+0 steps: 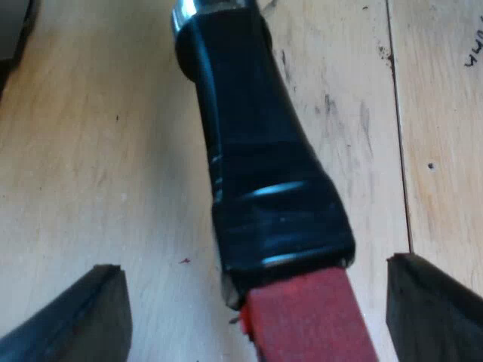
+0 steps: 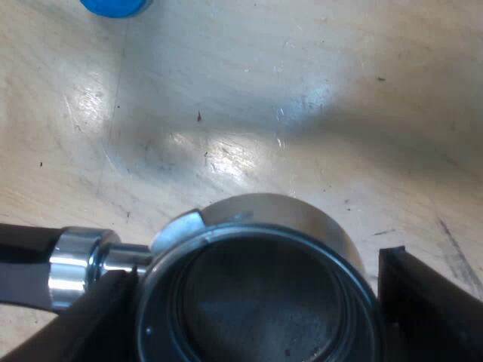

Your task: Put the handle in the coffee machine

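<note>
Though sitting astride the handle, grips nothing with the left gripper (image 1: pixel 256 320): shows both black fingers (image 1: pixel 75 320) spread wide, clear of the dark handle (image 1: pixel 264 173) between them. Meets first the handle's red end (image 1: pixel 309 317), right between the fingertips and touching neither. Traces the black grip away from the claw to a bright metal collar (image 1: pixel 189 11). Finds pale wooden table (image 1: pixel 90 151) beneath it all, scuffed and stained, with a seam between boards just beside the handle.

At the right gripper (image 2: pixel 256 324), straddles the round basket (image 2: pixel 256 302) of the metal holder (image 2: pixel 264 211). Cannot tell whether clamped on the rim or merely placed around it. Looks down into the basket's dark bowl. Picks out a lug (image 2: pixel 177 226) on the rim, then a shiny neck (image 2: pixel 121 258) running off to the dark handle.

Places the holder loose, out over the table; cannot tell whether resting on the wood or lifted off it. Beyond the basket, takes in worn wood with patches of glare and a band of shadow. Well apart from the holder, catches a blue thing (image 2: pixel 113 6), cut off, too little seen to name.
</note>
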You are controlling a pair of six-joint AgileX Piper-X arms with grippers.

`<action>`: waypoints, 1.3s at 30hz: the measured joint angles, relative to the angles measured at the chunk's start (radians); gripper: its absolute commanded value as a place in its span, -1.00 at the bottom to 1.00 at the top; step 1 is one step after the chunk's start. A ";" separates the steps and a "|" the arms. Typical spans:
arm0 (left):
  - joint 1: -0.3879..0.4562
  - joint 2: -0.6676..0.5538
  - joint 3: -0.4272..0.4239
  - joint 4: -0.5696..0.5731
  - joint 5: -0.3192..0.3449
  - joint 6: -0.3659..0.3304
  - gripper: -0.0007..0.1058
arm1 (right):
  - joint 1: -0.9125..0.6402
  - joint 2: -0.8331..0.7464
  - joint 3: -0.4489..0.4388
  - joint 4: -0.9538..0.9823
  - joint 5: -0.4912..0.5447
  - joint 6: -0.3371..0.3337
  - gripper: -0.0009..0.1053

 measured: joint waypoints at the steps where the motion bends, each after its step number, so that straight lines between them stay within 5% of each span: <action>1: 0.000 0.000 0.000 0.000 0.000 0.000 0.20 | 0.000 0.000 0.000 0.000 0.000 0.000 -0.98; 9: 0.000 0.000 0.000 0.005 -0.020 -0.003 -0.96 | 0.000 0.000 0.000 -0.002 0.011 0.021 -0.98; 28: 0.002 0.000 0.000 0.000 -0.014 -0.030 -0.98 | 0.000 0.000 0.000 0.005 0.000 0.055 -0.94; 30: 0.002 0.000 0.000 0.000 -0.004 -0.030 -0.98 | 0.000 0.000 0.000 0.005 0.000 0.055 -0.70; 31: 0.002 0.000 0.000 0.000 -0.003 -0.032 -0.98 | 0.000 0.000 0.000 0.007 0.000 0.055 -0.33; 32: 0.002 0.000 0.000 0.000 -0.004 -0.032 -0.98 | 0.000 0.000 0.000 0.007 0.000 0.055 -0.24; 33: 0.002 -0.004 0.000 0.001 -0.004 -0.032 -0.98 | 0.000 0.000 0.000 0.008 0.000 0.055 0.39; 36: 0.002 -0.029 0.002 0.004 -0.006 -0.040 -0.98 | 0.000 -0.002 -0.003 0.010 -0.008 0.055 0.74; 39: 0.002 -0.040 0.002 0.007 -0.006 -0.040 -0.98 | 0.000 -0.002 -0.002 0.008 -0.012 0.047 0.80</action>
